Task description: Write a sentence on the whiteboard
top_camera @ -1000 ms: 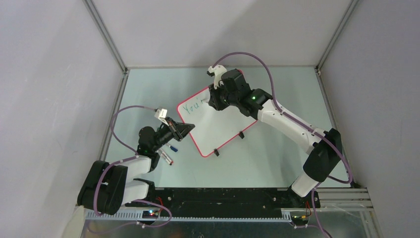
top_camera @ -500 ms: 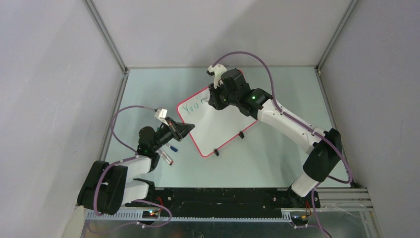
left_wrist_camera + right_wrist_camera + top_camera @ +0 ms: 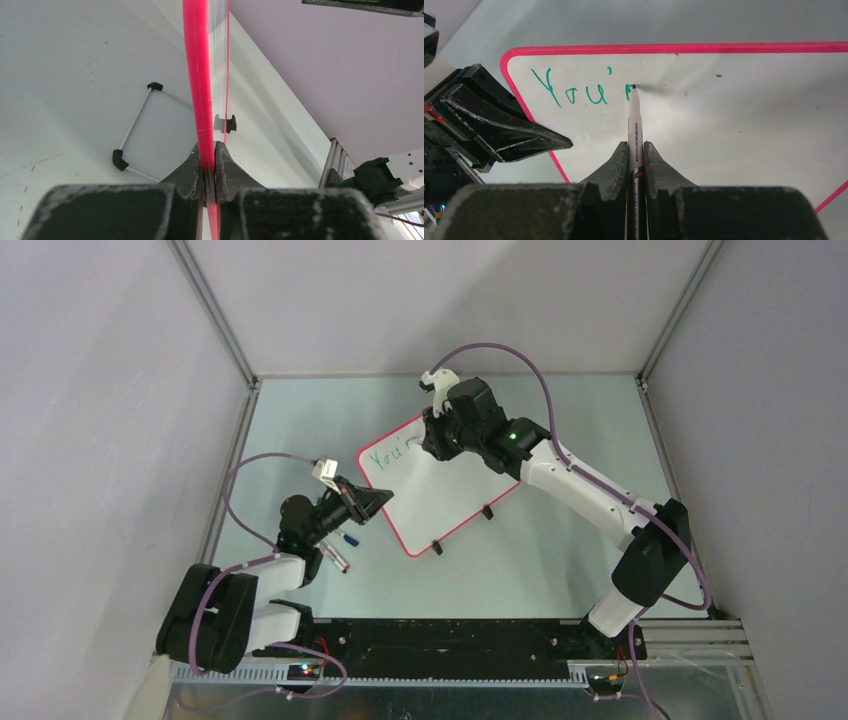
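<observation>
Nearest the arm bases, at about 8 o'clock on the pale green tabletop [image 3: 560,540], white markers with red and black ends lie just beside the left arm, with a blue-ended one just beyond them. Just past it, the left gripper [image 3: 208,150] has its black jaws pressed together on the thin red-pink rim of the large glossy white rectangular whiteboard [image 3: 440,490], gripping the board's 9 o'clock edge. The left wrist view shows that rim [image 3: 197,75] running straight up from between the fingers, with thin white rods joined by black corner pieces [image 3: 134,129] lying on the table at 10 o'clock of the grip.

The board sits near the middle of the table, turned diagonally. Its two small black clip feet [image 3: 437,548] are on the edge facing 5 o'clock.

Farther back, by the middle of the board's upper-left edge, the right gripper [image 3: 636,147] is clamped on a slim white marker pen [image 3: 634,125]. The pen's tip touches the board at the end of the green handwriting "You'" [image 3: 574,90], where one more stroke has been started.
</observation>
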`<state>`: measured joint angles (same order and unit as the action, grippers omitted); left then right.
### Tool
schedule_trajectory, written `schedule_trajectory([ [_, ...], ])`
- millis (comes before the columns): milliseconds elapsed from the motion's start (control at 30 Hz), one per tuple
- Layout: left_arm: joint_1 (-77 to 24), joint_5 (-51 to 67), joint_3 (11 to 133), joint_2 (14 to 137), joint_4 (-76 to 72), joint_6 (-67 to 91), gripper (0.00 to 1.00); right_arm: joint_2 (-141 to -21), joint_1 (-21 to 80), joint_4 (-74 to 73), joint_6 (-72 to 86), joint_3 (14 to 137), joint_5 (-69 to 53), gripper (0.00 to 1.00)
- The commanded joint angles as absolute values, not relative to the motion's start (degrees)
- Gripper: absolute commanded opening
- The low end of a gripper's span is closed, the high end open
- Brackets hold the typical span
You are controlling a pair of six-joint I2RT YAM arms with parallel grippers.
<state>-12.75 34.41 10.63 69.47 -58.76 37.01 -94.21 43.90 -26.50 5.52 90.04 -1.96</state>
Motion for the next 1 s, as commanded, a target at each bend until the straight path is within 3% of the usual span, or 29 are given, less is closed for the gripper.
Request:
schedule_trajectory([
  [0, -12.9, 33.9, 11.2, 68.9, -57.2, 30.5, 0.05, -94.3, 43.2, -25.9, 5.4, 92.4, 0.0, 0.0],
  [467, -12.9, 34.0, 11.2, 69.1, -57.3, 30.6, 0.05, -89.3, 43.2, -21.9, 5.4, 88.3, -2.2, 0.0],
  [967, -13.0, 33.9, 11.2, 69.0, -57.4, 30.6, 0.05, -92.0, 43.8, -23.0, 5.3, 90.5, -4.1, 0.0],
])
